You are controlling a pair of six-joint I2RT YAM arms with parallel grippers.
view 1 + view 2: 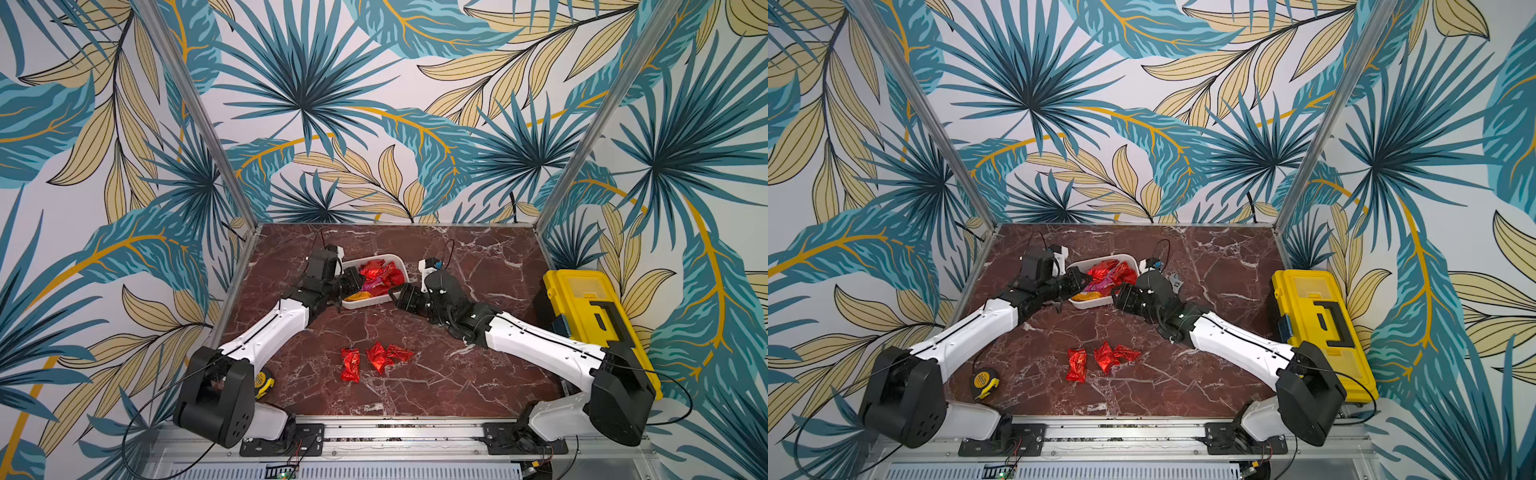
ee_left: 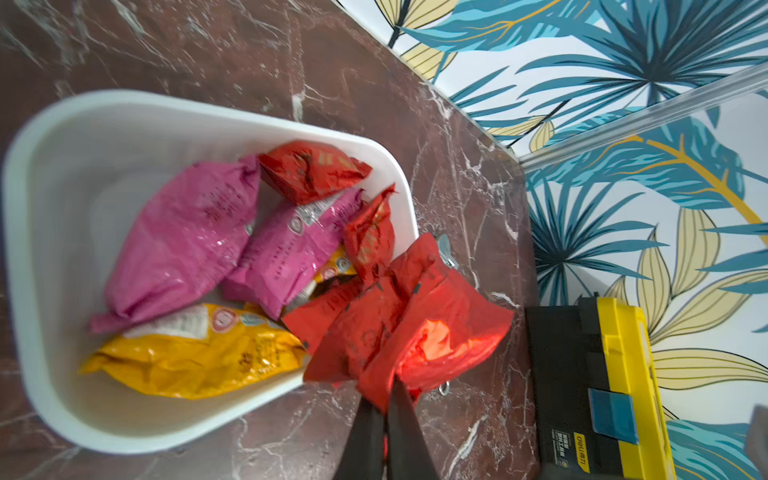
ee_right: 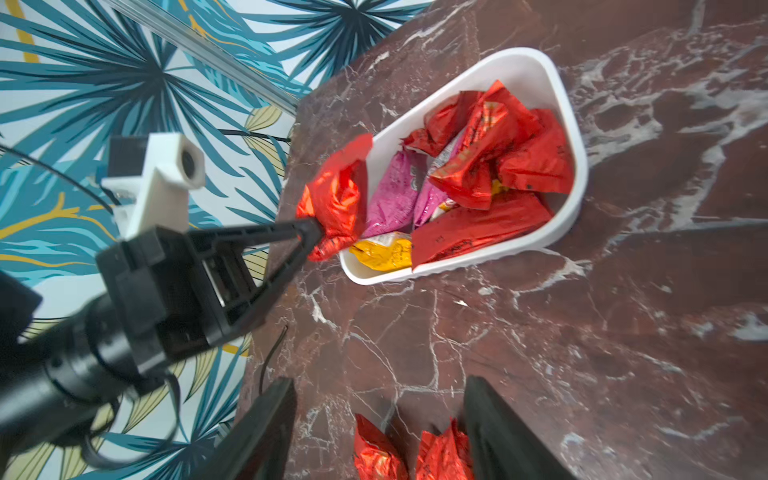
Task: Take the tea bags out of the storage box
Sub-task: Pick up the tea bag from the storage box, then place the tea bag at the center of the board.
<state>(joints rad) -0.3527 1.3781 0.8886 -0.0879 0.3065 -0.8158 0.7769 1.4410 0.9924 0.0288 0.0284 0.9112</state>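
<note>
There were one box point(image 2: 50, 249), two pink packets point(image 2: 183, 245), three loose red packets point(image 1: 350, 365), one toolbox point(image 1: 582, 307), one tape measure point(image 1: 985, 380).

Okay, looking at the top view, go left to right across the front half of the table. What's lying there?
Tape measure → lone red tea bag → clump of crumpled red tea bags → yellow toolbox.

Robot test booth: aluminium frame posts point(image 1: 208, 133), leaf-print wall panels point(image 1: 374, 83), marble-look tabletop point(image 1: 457, 374), mounting rail point(image 1: 399, 432).
</note>
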